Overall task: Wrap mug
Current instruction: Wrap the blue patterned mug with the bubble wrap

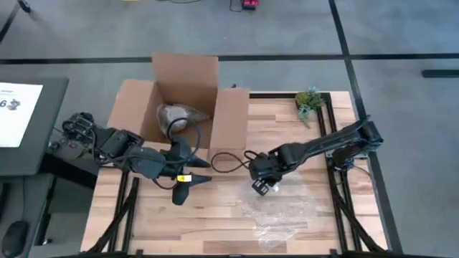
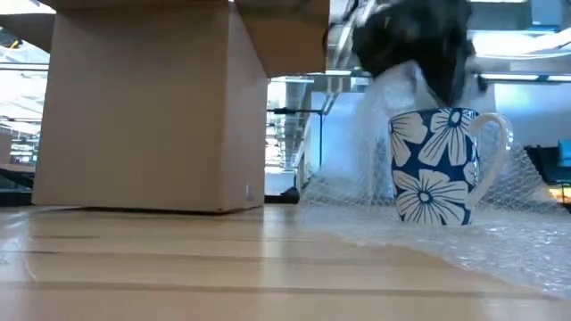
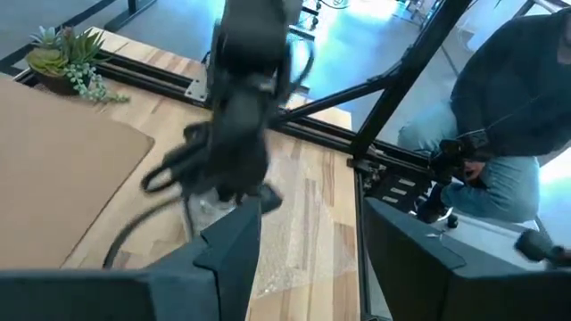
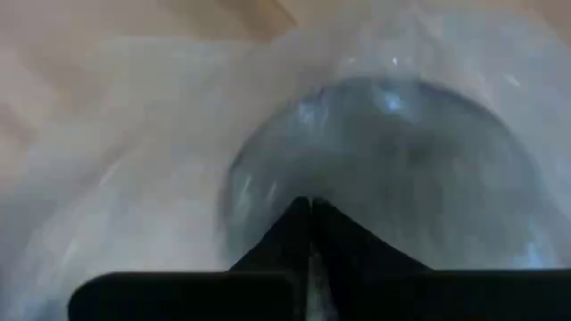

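A blue mug with white flowers (image 2: 434, 169) stands upright on a sheet of clear bubble wrap (image 2: 526, 205) toward the table's right. In the high view my right gripper (image 1: 262, 178) hides the mug from above. This gripper is shut on the wrap, and its wrist view looks down through the wrap at the mug's round mouth (image 4: 393, 160). My left gripper (image 1: 192, 172) hovers open to the left of the mug, beside the cardboard box, touching nothing. In its wrist view its fingers (image 3: 227, 259) stand wide apart. My right gripper pinches the bubble wrap (image 4: 308, 183) between its two shut fingers, coming from above and pointing down over the mug's mouth. The held part (image 2: 379, 98) rises from the table behind and beside the mug. The rest of the sheet (image 1: 287, 215) lies flat on the table.
An open cardboard box (image 1: 183, 86) stands at the far left with a wrapped bundle (image 1: 176, 115) inside. A small plant (image 1: 310, 100) sits at the far right corner. A black cable (image 1: 226, 161) lies between the arms. A seated person (image 3: 508, 107) shows beyond the table's right edge.
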Motion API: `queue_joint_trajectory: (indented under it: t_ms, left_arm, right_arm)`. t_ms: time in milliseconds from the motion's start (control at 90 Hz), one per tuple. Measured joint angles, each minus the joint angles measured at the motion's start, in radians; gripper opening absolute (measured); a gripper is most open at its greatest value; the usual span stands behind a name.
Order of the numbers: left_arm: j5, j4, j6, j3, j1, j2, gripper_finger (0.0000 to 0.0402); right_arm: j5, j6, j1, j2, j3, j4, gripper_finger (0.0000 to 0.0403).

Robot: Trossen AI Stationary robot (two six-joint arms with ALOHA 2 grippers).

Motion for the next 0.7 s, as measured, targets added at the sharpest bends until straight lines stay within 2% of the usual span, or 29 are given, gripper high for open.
queue_joint_trajectory:
  t_ms: [222,411,511,700]
  left_arm:
    - [0.000,0.000,0.000,0.000,0.000,0.000,0.0175]
    - [0.000,0.000,0.003,0.000,0.000,0.000,0.0175]
    - [0.000,0.000,0.011,0.000,0.000,0.000,0.0175]
    - [0.000,0.000,0.026,0.000,0.000,0.000,0.0175]
  right_arm:
    - [-0.002,-0.065,-0.017,0.070,0.045,-0.035,0.0000]
    - [-0.002,-0.066,-0.023,0.001,0.152,-0.125,0.0005]
    - [-0.001,-0.069,-0.025,-0.030,0.192,-0.154,0.0037]
    - [-0.012,-0.054,-0.040,-0.090,0.253,-0.234,0.0132]
